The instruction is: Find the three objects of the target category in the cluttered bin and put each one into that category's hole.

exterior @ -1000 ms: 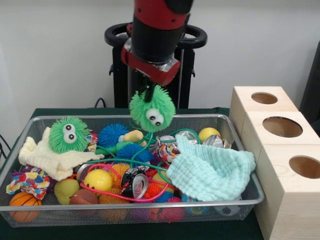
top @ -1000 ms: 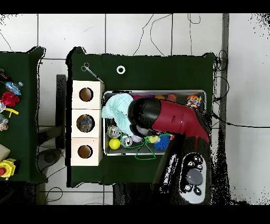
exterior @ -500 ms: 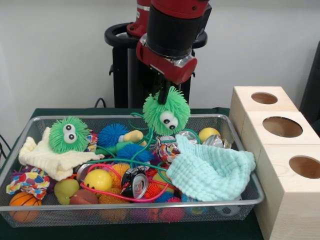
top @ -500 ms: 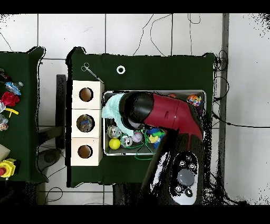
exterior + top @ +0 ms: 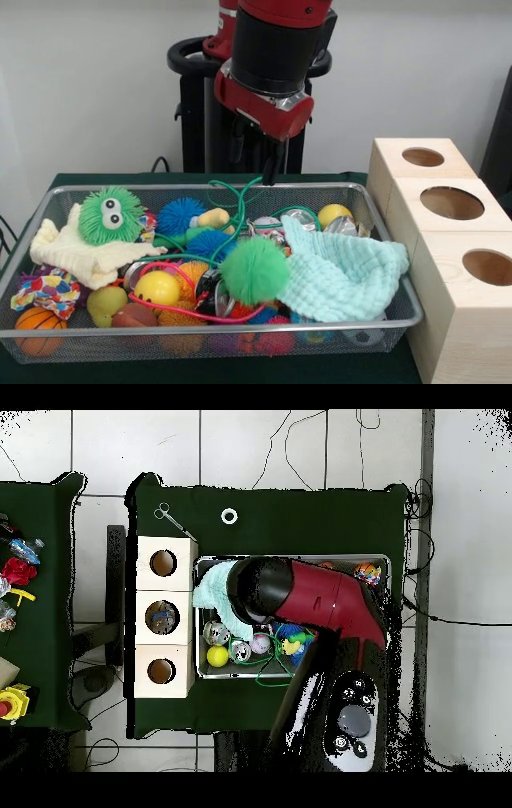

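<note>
Hanging empty above the wire mesh bin (image 5: 384,316), the black gripper (image 5: 270,166) is showing only dark tips, and they are spread apart. Two fuzzy green ball toys are in view: one (image 5: 254,270) falling below the gripper, eyes hidden; one (image 5: 110,215) lying in the bin well to its left, eyes facing the camera. Three round holes are facing upward in the pale wooden box (image 5: 448,264) at right. No writing is readable.
</note>
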